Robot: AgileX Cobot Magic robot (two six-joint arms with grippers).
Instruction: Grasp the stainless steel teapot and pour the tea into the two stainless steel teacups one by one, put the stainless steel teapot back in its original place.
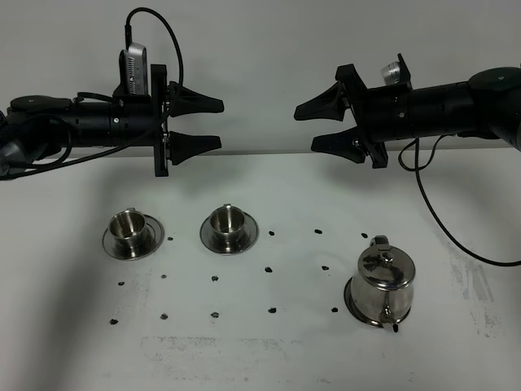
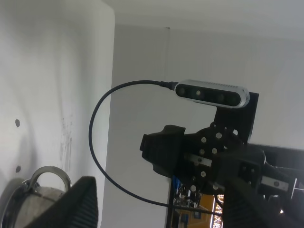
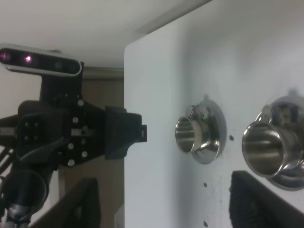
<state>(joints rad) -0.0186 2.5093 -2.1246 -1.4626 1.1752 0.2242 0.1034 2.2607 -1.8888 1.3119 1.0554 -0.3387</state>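
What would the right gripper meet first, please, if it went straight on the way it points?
Probably the left gripper: the right gripper points sideways at it, both held above the table with free air between. Depth is unclear, so it might pass alongside instead.

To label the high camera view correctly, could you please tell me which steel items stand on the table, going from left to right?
From the left: first cup → second cup → teapot.
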